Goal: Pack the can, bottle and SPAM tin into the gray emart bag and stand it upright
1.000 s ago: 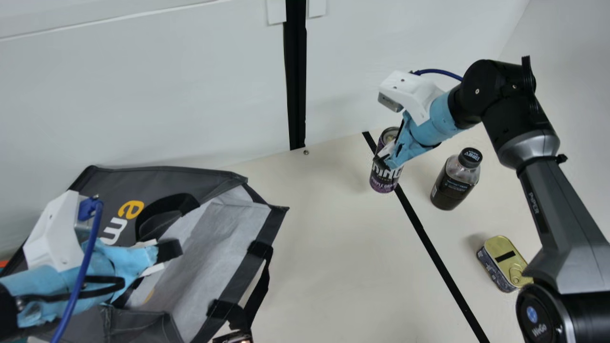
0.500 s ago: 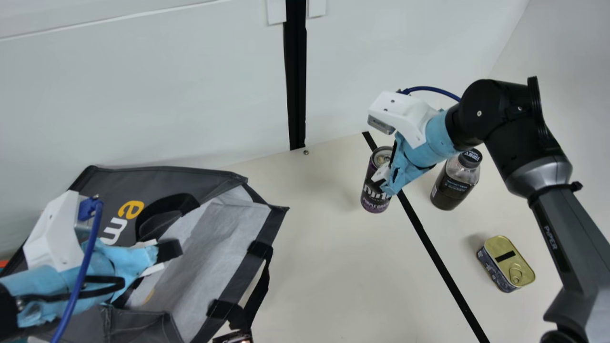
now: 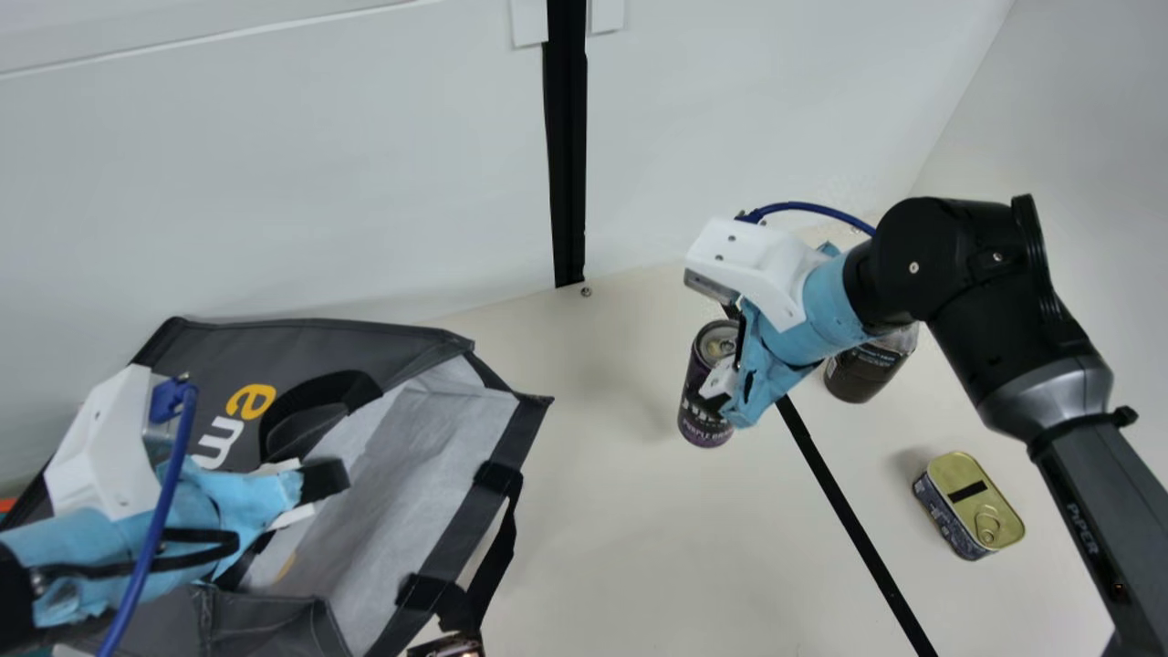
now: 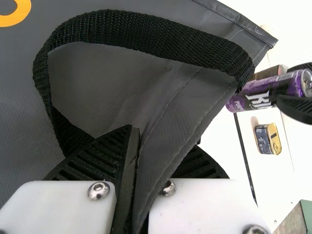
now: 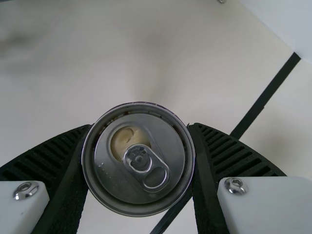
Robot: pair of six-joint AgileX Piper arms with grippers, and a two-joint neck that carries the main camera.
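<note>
In the main view my left gripper (image 3: pixel 315 493) is at the open mouth of the gray bag (image 3: pixel 401 338); in the left wrist view the left gripper (image 4: pixel 134 170) is shut on the bag's edge (image 4: pixel 195 114), below a black handle. Right of the bag, my right gripper (image 3: pixel 721 392) holds the purple can (image 3: pixel 701 415) upright; the right wrist view has the right gripper (image 5: pixel 141 161) shut around the can (image 5: pixel 139 161). The dark bottle (image 3: pixel 862 370) stands partly behind the right arm. Farther right lies the SPAM tin (image 3: pixel 969 505), its gold lid showing.
A black tape line (image 3: pixel 849 511) crosses the cream table (image 3: pixel 639 529) between can and tin. A white wall (image 3: pixel 365 182) rises behind. The bag's other handle (image 3: pixel 497 547) hangs over the table, and a small dark object (image 3: pixel 447 646) lies at the bottom edge.
The right gripper has carried the can off the tape line, toward the main view's lower left. The right arm now covers the bottle's cap and has uncovered the tin's corner. The left arm has stayed still.
</note>
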